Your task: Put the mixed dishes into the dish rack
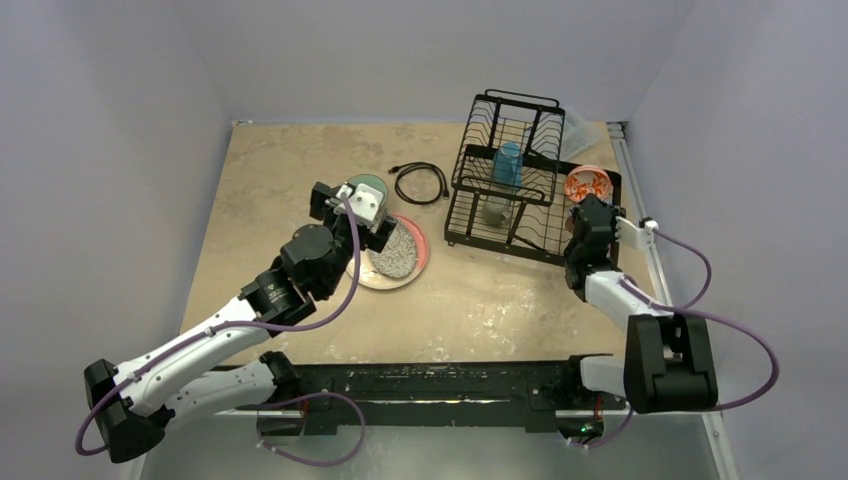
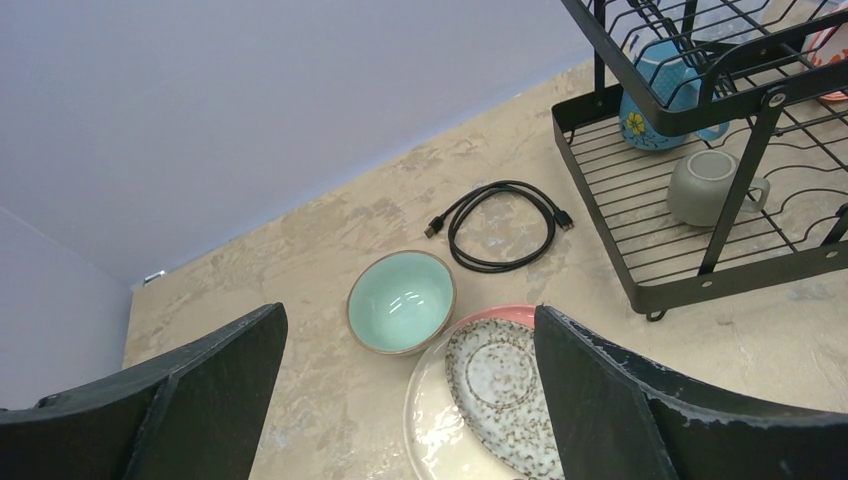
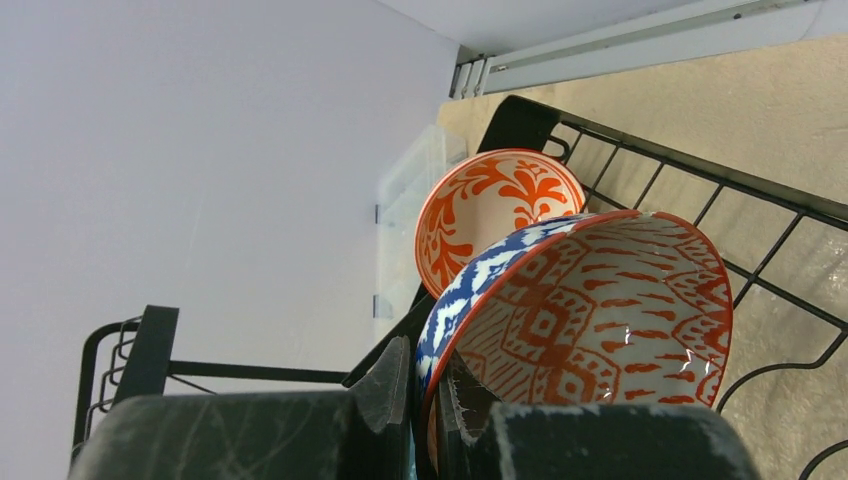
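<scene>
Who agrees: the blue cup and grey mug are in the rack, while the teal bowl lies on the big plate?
No: the left wrist view shows the teal bowl on the table beside the big plate. The blue cup and grey mug are in the rack.

Ahead of the left pincer (image 2: 408, 325): teal bowl (image 2: 402, 301), brown rim; cream plate (image 2: 428, 420), pink edge; grey dish (image 2: 500, 395), dark speckles; black cable (image 2: 503, 226). Surface (image 2: 320, 235): mottled beige. At the right pincer (image 3: 425, 375): geometric bowl (image 3: 600, 310), orange-on-white inside, blue-and-white outside. Beyond it: floral bowl (image 3: 490, 205), orange and white.
</scene>
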Tool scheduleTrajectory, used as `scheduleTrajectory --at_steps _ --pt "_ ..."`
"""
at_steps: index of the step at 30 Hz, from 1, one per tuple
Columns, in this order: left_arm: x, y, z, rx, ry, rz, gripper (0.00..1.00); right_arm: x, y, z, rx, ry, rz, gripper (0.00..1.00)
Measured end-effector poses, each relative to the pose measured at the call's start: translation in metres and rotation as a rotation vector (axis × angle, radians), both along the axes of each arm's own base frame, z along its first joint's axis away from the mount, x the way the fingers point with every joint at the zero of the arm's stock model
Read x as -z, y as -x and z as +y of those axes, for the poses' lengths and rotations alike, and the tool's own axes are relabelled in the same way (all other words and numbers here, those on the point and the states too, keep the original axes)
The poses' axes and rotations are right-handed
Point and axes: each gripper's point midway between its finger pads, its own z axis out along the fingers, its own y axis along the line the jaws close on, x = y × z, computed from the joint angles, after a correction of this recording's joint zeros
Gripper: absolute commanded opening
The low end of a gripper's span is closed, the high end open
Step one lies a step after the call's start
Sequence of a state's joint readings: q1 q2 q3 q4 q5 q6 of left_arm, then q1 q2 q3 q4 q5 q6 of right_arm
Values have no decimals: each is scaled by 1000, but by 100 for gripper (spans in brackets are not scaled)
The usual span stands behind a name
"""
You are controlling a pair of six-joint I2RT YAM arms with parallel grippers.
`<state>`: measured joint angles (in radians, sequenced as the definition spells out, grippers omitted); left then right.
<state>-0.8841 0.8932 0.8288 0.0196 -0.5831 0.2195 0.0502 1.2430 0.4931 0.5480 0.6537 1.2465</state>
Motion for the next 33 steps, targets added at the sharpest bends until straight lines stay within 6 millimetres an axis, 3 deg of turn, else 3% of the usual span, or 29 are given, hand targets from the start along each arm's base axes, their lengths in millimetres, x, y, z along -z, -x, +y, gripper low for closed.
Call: scheduleTrajectory --at_steps 14,33 --pt "3 -1 -3 8 -9 8 92 -1 -29 -6 47 -6 -74 0" --pt "7 -2 -7 16 -15 14 92 22 -63 -7 57 32 -97 0"
